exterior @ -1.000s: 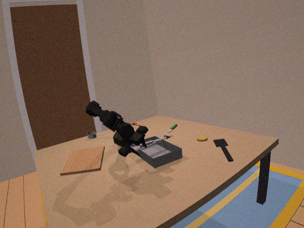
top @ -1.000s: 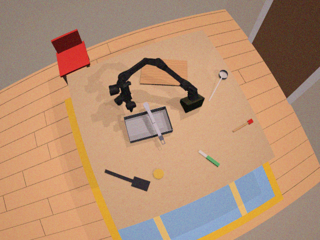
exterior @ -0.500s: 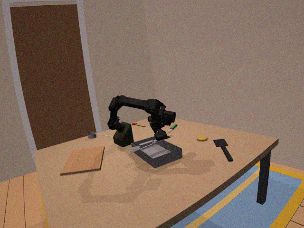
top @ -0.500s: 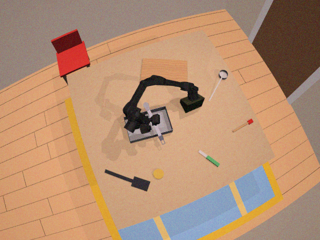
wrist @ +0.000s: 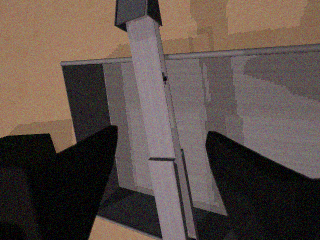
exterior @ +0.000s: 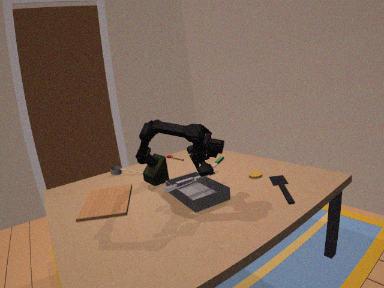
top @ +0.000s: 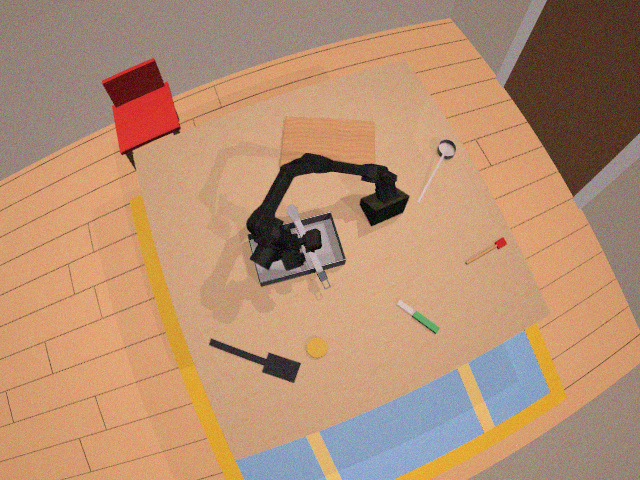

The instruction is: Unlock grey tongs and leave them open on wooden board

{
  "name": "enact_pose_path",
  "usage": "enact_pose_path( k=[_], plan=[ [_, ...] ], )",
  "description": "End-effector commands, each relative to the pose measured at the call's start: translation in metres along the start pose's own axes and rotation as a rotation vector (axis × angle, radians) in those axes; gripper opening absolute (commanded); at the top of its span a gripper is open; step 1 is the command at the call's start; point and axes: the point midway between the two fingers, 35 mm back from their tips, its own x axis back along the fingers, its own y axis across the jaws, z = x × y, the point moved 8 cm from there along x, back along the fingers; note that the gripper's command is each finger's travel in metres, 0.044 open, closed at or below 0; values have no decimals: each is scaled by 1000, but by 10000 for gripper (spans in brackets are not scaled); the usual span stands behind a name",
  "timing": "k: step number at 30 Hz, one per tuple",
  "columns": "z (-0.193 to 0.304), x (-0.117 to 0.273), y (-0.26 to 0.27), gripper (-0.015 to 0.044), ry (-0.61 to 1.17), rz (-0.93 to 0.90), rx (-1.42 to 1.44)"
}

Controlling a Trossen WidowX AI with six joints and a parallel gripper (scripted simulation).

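Note:
The grey tongs (top: pixel 317 265) (exterior: pixel 183 180) (wrist: pixel 155 120) lie shut across the dark roasting tin (top: pixel 337 244) (exterior: pixel 213 194) (wrist: pixel 84 102). Their hinge end sticks out over the tin's rim. My gripper (top: pixel 302 248) (exterior: pixel 205 170) (wrist: pixel 162 135) is open and hangs low over the tin, one finger on each side of the tongs' arms. In the wrist view there is a gap between each finger and the tongs. The wooden board (top: pixel 330 136) (exterior: pixel 105 201) lies bare on the table, beyond the arm's base (top: pixel 383 206).
On the table lie a black spatula (top: pixel 258 359) (exterior: pixel 284 186), a yellow disc (top: pixel 316 347) (exterior: pixel 255 174), a green and white marker (top: pixel 418 316), a red-tipped stick (top: pixel 488 250) and a small ladle (top: pixel 447 149). A red chair (top: pixel 142 108) stands off the table's corner.

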Motion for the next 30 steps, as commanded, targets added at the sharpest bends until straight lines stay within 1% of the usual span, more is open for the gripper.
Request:
enact_pose_path(
  k=[1, 30],
  plan=[
    [-1, -1, 0, 260, 2, -4, 3],
    [-4, -47, -2, 260, 50, -16, 20]
  ],
)
